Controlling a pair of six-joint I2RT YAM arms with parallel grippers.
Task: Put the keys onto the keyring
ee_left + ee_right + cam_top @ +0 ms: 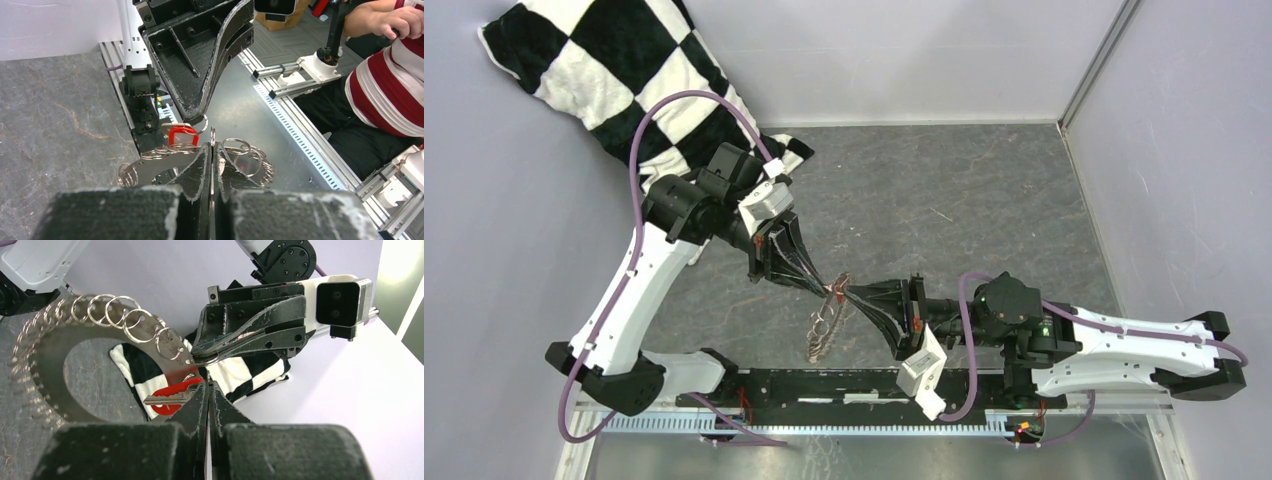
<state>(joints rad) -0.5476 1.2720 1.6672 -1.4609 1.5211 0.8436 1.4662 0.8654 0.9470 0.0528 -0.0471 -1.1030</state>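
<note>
The keyring (826, 325), a flat metal ring fringed with small split rings, hangs in the air between both grippers above the table's near middle. My left gripper (822, 284) is shut on its top edge; in the left wrist view the fingertips (206, 150) pinch a thin ring edge-on, with the keyring (150, 167) spread behind. The red-headed key (172, 392) lies against the keyring (55, 370) at the pinch point. My right gripper (207, 386) is shut on the key's small loop, tip to tip with the left gripper (200, 357). The key also shows in the left wrist view (181, 135).
A black-and-white checkered cloth (624, 70) lies at the back left against the wall. Grey walls close the back and right sides. A metal rail (874, 385) runs along the near edge. A person in a striped shirt (385, 85) sits beyond it.
</note>
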